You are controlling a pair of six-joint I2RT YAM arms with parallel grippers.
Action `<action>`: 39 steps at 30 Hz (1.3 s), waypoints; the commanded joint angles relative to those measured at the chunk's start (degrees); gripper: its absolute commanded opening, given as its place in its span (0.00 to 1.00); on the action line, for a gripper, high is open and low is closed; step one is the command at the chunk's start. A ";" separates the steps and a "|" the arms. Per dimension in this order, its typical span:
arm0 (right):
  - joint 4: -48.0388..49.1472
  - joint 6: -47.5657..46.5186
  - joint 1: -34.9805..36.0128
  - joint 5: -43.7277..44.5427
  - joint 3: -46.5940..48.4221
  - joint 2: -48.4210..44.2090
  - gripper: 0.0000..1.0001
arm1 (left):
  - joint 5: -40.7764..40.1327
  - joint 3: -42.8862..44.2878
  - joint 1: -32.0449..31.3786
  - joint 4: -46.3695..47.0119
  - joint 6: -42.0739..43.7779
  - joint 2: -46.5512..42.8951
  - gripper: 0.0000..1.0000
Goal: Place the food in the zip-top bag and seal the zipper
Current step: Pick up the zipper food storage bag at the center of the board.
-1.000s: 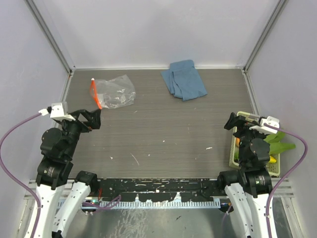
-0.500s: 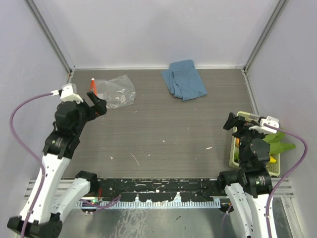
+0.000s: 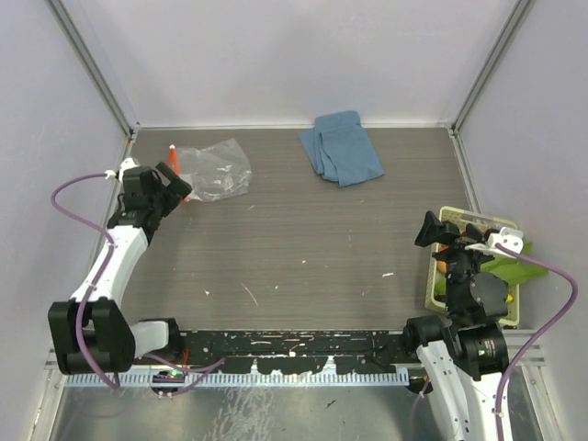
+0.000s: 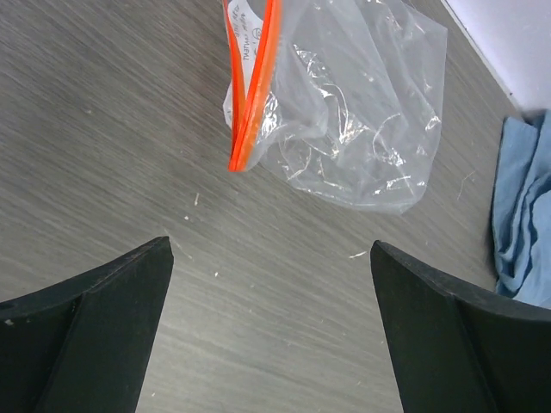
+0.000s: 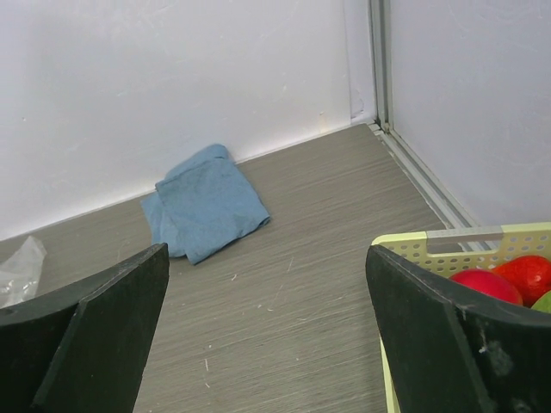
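The clear zip-top bag [image 3: 216, 170] lies flat at the back left, its orange-red zipper [image 3: 175, 173] along the left side. In the left wrist view the bag [image 4: 353, 112] and zipper [image 4: 250, 95] lie just ahead of my fingers. My left gripper [image 3: 173, 188] is open and empty, hovering short of the zipper's near end. The food sits in a basket at the right: red round fruits [image 5: 508, 280] and green leafy vegetable [image 3: 510, 266] show. My right gripper [image 3: 430, 230] is open and empty, beside the basket's left rim.
A folded blue cloth [image 3: 340, 158] lies at the back centre, also in the right wrist view [image 5: 202, 206]. The pale yellow-green basket [image 3: 434, 276] stands against the right wall. Side walls close in the table left, right and back.
My left arm has reached forward and left, bringing its open gripper toward the bag's zipper. The right gripper has shifted only slightly.
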 commanded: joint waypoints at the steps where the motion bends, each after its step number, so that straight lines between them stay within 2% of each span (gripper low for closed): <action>1: 3.32 -1.09 0.36 -2.51 -0.26 -0.96 1.00 | 6.19 -0.83 3.32 13.72 -4.66 3.72 0.99; 5: 3.32 -1.49 0.36 -3.46 -0.35 -1.19 1.00 | 13.25 -0.93 8.68 20.40 -8.66 10.96 1.00; 13: 3.99 -2.15 0.44 -6.16 -0.66 -1.20 1.00 | 20.91 3.41 11.70 27.22 -12.58 26.49 0.86; 20: 3.98 -2.48 0.41 -6.68 -0.64 -0.21 1.00 | 23.48 5.82 11.77 30.60 -12.22 32.39 0.62; 27: 4.05 -2.49 0.44 -9.76 -0.39 1.56 1.00 | 25.66 6.29 11.75 33.99 -12.96 35.61 0.27; 33: 3.85 -1.14 0.44 -12.13 0.36 4.66 1.00 | 26.72 5.07 11.73 36.83 -12.29 35.04 0.02; 39: 3.05 0.93 0.45 -14.85 2.95 9.24 1.00 | 26.45 2.11 11.39 35.12 -10.03 29.50 0.00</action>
